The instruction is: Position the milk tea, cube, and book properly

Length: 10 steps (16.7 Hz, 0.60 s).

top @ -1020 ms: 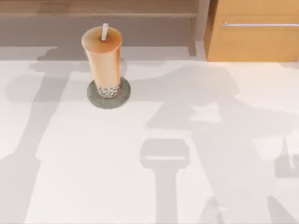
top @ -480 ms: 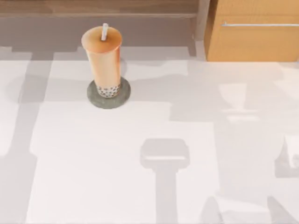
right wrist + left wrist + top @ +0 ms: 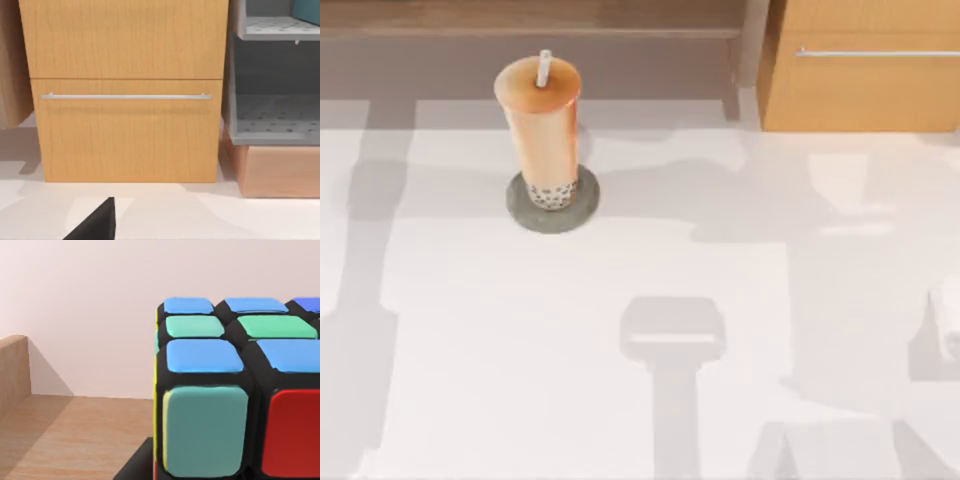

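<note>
While your top view shows the milk tea (image 3: 542,130) upright on a flat grey disc (image 3: 552,205) toward the table's (image 3: 570,380) far left, arm poses can't be read there. Left wrist cam sits v. close to the cube (image 3: 235,395), cut off at the frame edge, over a wooden surface (image 3: 65,435); whether the jaws grip it, can't tell. Right wrist cam faces a wooden drawer cabinet (image 3: 125,90) w/ a metal handle (image 3: 125,96); jaw state can't be told either.
</note>
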Each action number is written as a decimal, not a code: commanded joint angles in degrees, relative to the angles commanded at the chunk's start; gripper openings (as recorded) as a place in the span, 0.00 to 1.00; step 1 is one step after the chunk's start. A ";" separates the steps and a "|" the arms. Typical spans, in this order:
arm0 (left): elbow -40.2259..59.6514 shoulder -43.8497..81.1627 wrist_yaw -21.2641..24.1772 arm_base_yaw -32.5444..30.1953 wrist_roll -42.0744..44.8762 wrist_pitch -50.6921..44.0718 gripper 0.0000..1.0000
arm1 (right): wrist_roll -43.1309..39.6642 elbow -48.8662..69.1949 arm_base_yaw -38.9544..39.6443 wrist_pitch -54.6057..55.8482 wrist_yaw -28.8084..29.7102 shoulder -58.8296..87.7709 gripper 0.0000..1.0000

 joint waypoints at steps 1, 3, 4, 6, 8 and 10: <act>2.50 2.15 -0.04 0.35 -0.01 0.14 0.00 | 0.00 0.00 0.00 0.00 0.00 0.00 1.00; 7.28 7.27 0.03 -0.05 0.21 -0.71 0.00 | 0.00 0.00 0.00 0.00 0.00 0.00 1.00; 9.65 9.78 0.17 -0.76 0.39 -1.62 0.00 | 0.00 0.00 0.00 0.00 0.00 0.00 1.00; 13.43 13.67 0.30 -2.60 0.80 -4.11 0.00 | 0.00 0.00 0.00 0.00 0.00 0.00 1.00; 15.48 16.36 0.31 -4.07 1.26 -6.40 0.00 | 0.00 0.00 0.00 0.00 0.00 0.00 1.00; 15.89 17.07 0.23 -4.36 1.42 -7.12 0.00 | 0.00 0.00 0.00 0.00 0.00 0.00 1.00</act>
